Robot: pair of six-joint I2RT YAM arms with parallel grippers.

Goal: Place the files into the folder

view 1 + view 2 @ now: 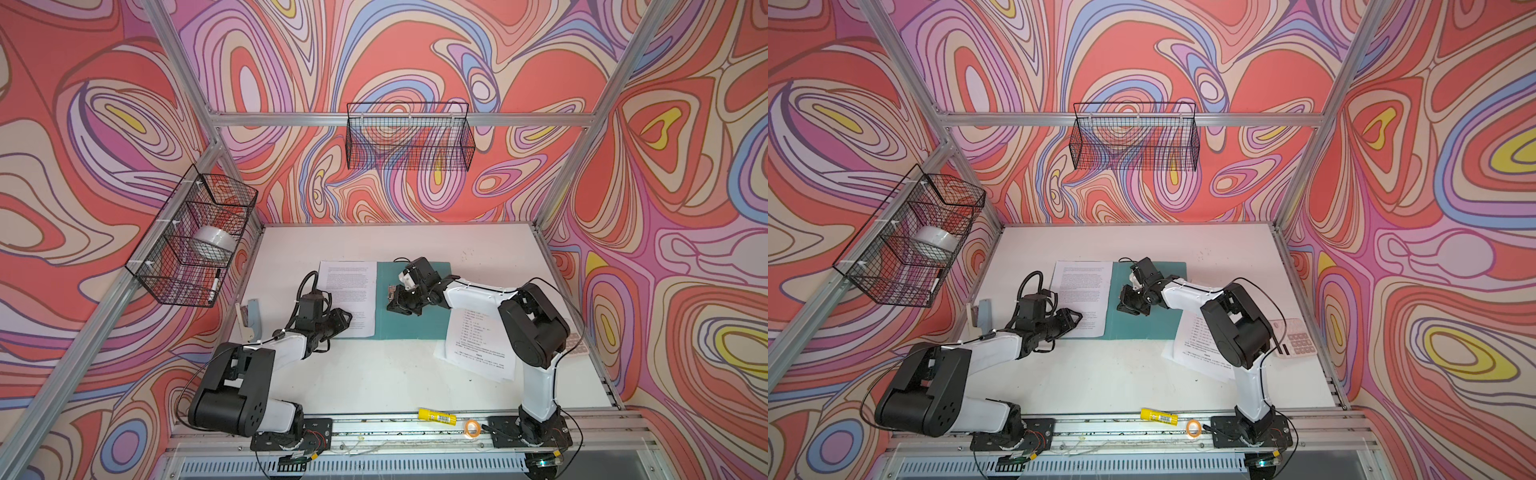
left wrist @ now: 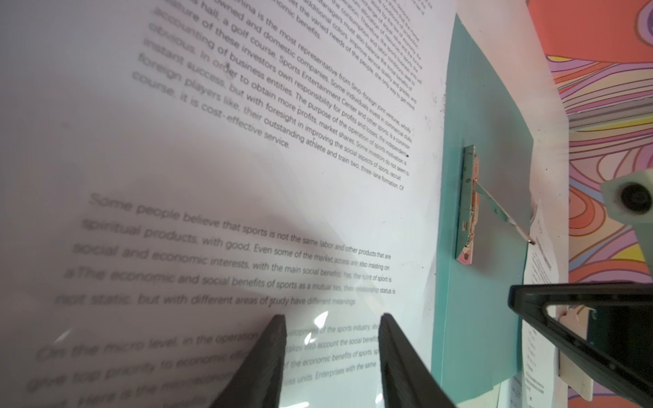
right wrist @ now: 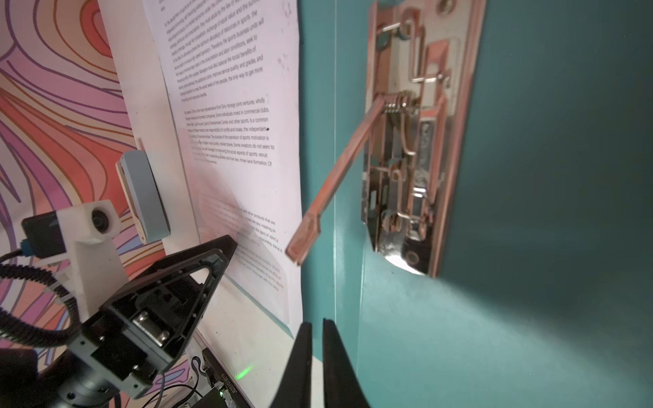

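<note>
One folder (image 1: 415, 328) is counted. Printed sheets are found in two lots: one sheet (image 1: 347, 282) at its nine o'clock, one stack (image 1: 473, 353) at four o'clock, uncountable. Two wire baskets (image 1: 407, 137) are hung. One glue stick (image 1: 436, 414) and one tape ring (image 1: 472, 427) are seen at six o'clock.

Reaches inward with both white-and-black jointed arms (image 1: 471, 293); holds black left gripper (image 2: 332, 318) with jaws apart, black right gripper (image 3: 317, 323) with jaws together.

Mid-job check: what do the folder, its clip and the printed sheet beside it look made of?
The folder is probably thin plastic: smooth teal with a soft sheen. The clip is metal: mirror-bright, with a coiled spring and wire parts. The printed sheet is paper: thin and white, with black text.
</note>
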